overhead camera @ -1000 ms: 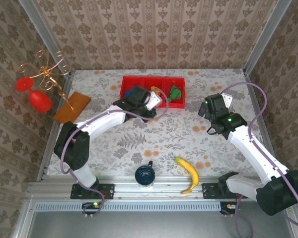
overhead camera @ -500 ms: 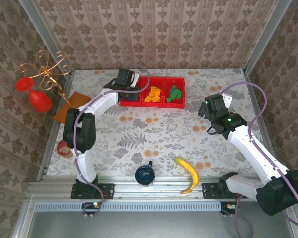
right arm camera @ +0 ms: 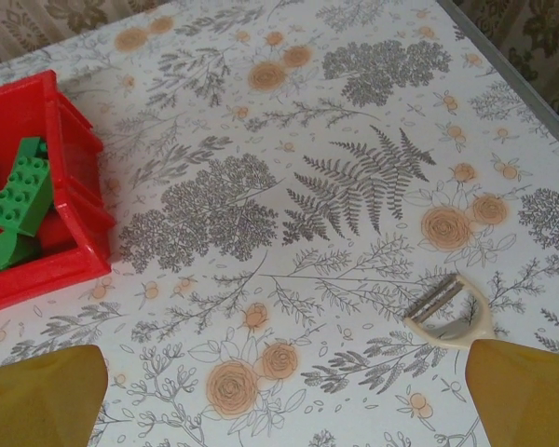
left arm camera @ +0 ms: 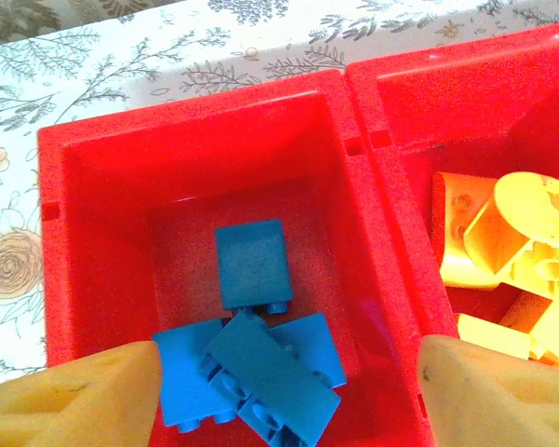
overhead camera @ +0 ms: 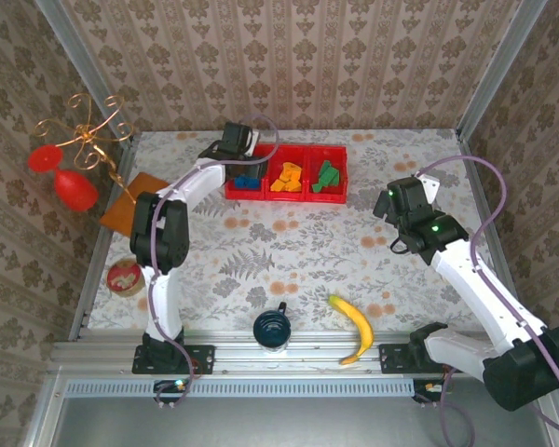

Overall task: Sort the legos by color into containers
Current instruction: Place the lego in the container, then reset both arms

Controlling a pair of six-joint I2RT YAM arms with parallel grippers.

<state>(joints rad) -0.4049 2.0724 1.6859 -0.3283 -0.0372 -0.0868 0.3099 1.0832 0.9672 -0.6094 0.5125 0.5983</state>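
The red tray (overhead camera: 287, 158) lies at the back of the table, divided into three compartments. Blue legos (left arm camera: 261, 358) are piled in its left compartment (left arm camera: 93, 186), orange-yellow legos (left arm camera: 508, 247) fill the middle one, and green legos (right arm camera: 17, 200) lie in the right one. My left gripper (left arm camera: 284, 400) hangs open just above the blue pile, its fingers (left arm camera: 74, 396) on either side of the pile and clear of the bricks. In the top view this left gripper (overhead camera: 242, 160) sits over the tray's left end. My right gripper (right arm camera: 284, 400) is open over bare tablecloth, right of the tray, and holds nothing.
A small white peeler-like tool (right arm camera: 450, 312) lies on the cloth near my right gripper (overhead camera: 388, 209). A banana (overhead camera: 354, 328) and a dark blue cup (overhead camera: 272, 328) sit at the near edge. An orange-brown board (overhead camera: 135, 200) and a gold stand with red glasses (overhead camera: 74, 158) are at the left.
My left arm has swung from the tray's front middle to the left compartment, where its jaws now stand open above the blue pile. The right arm has barely moved.
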